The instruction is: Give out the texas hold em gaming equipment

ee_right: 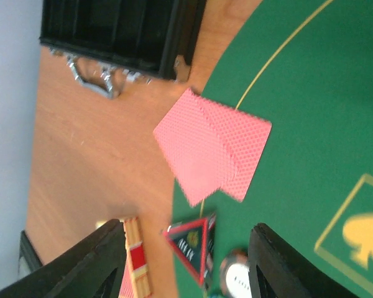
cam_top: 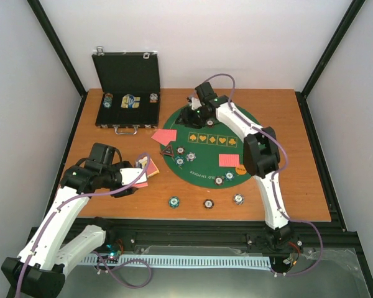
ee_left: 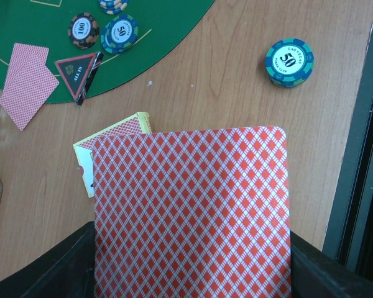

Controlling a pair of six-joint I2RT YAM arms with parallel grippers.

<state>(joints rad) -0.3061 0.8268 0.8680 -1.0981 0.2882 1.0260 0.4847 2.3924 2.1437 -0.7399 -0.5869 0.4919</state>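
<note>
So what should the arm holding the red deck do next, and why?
Probably the left gripper should hold its red-backed deck still while the right gripper deals cards from it. The left gripper is shut on that deck above the wooden table, off the mat, while two overlapping red cards already lie at the mat's edge.

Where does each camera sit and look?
Top external: high up, looking down at the green mat; left arm, right arm show.
Left wrist: looks down past the held deck; left gripper fingers show.
Right wrist: low over the mat, facing the black case; right gripper fingers show.
Both wrists see the triangle marker.
</note>
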